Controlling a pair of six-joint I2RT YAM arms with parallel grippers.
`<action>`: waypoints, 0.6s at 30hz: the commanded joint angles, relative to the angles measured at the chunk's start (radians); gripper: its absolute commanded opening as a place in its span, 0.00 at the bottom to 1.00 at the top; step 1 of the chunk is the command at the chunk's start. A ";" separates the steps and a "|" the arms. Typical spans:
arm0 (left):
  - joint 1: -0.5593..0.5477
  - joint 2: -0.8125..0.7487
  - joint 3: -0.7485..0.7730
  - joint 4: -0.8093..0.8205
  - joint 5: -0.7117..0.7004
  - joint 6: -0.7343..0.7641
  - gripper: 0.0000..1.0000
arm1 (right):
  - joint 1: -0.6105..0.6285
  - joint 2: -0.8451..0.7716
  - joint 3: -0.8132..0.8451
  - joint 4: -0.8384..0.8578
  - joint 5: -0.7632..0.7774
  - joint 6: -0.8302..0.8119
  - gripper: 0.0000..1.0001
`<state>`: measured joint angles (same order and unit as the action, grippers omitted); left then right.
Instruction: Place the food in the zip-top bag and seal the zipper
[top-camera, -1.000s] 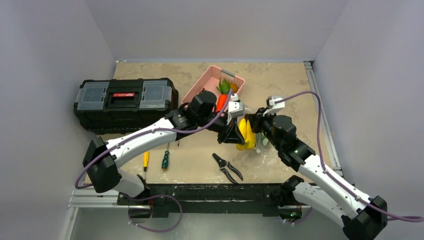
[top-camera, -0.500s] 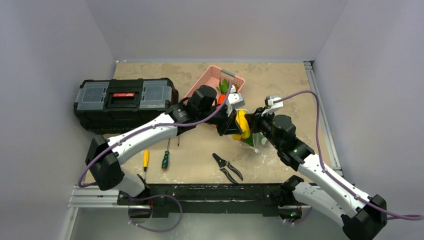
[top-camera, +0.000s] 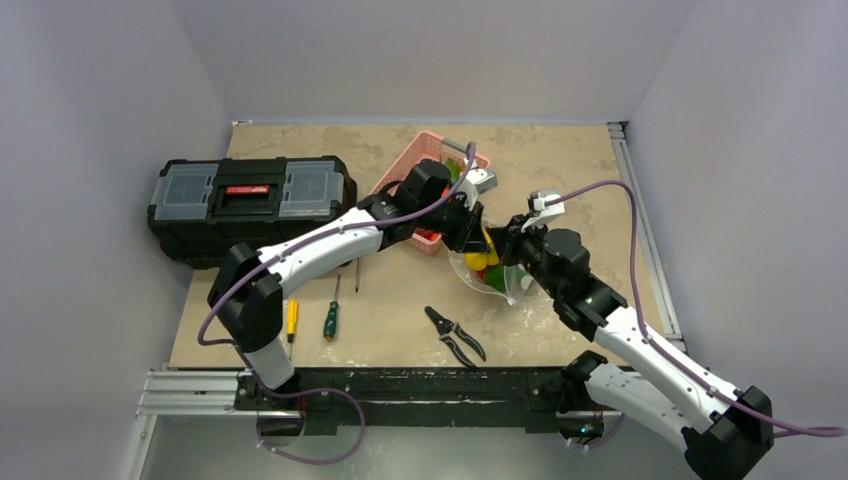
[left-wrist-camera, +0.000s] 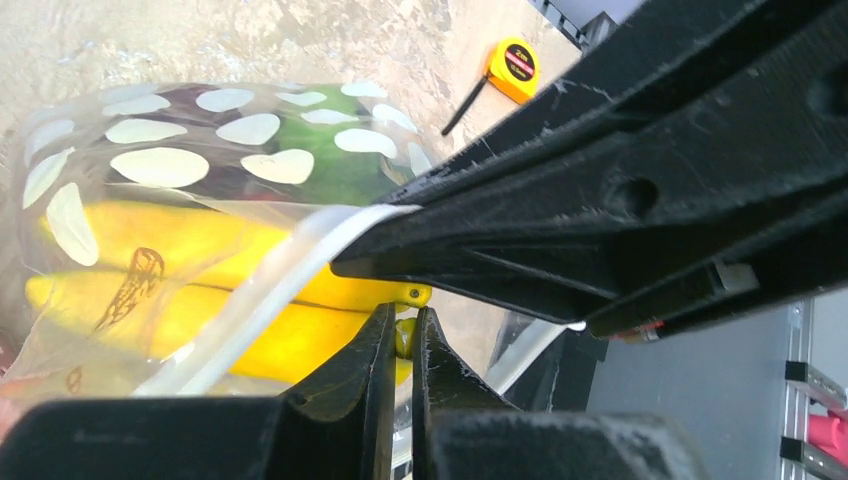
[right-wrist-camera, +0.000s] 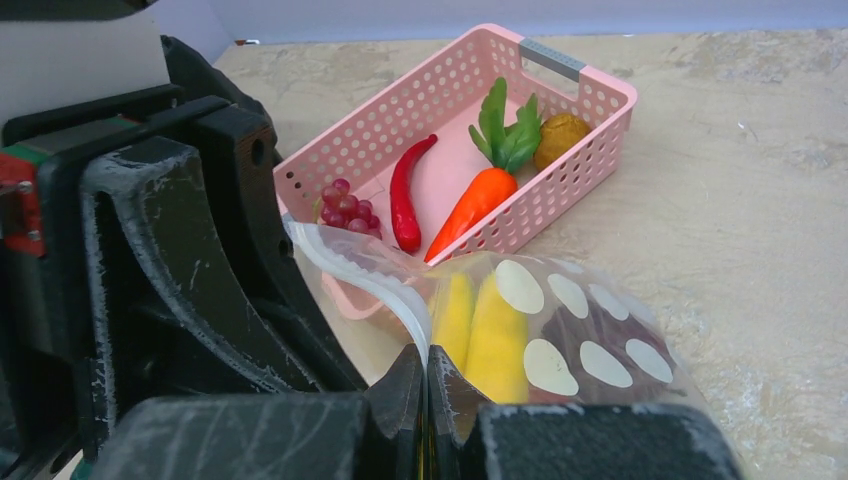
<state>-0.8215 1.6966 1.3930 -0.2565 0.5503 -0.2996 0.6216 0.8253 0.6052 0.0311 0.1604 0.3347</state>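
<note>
Our left pincer (left-wrist-camera: 402, 340) is at the stem end of the bananas and our right pincer (right-wrist-camera: 425, 370) is clamped on the clear crinkly plastic bag (right-wrist-camera: 600, 335) at its pale zipper strip (right-wrist-camera: 375, 285); yellow toy bananas (right-wrist-camera: 497, 340) lie inside, beside the pink plastic basket (right-wrist-camera: 600, 95).

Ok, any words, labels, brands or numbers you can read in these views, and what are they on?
No text is legible in any view.
Red label on the black toolbox lid: too small to read.
Round label on the yellow tape measure: blurred, unreadable.
Dark print on the zip-top bag: a line drawing, no letters I can make out.
</note>
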 joint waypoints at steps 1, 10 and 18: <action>-0.001 0.019 0.066 0.020 -0.049 -0.016 0.09 | 0.004 0.001 0.029 0.055 -0.011 -0.013 0.00; -0.001 0.005 0.074 -0.003 -0.090 0.037 0.38 | 0.003 0.003 0.029 0.052 0.011 -0.013 0.00; 0.046 -0.174 -0.078 0.090 -0.084 0.035 0.45 | 0.004 0.005 0.029 0.049 0.029 -0.008 0.00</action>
<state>-0.8146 1.6451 1.3548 -0.2497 0.4664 -0.2699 0.6216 0.8310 0.6052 0.0319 0.1658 0.3347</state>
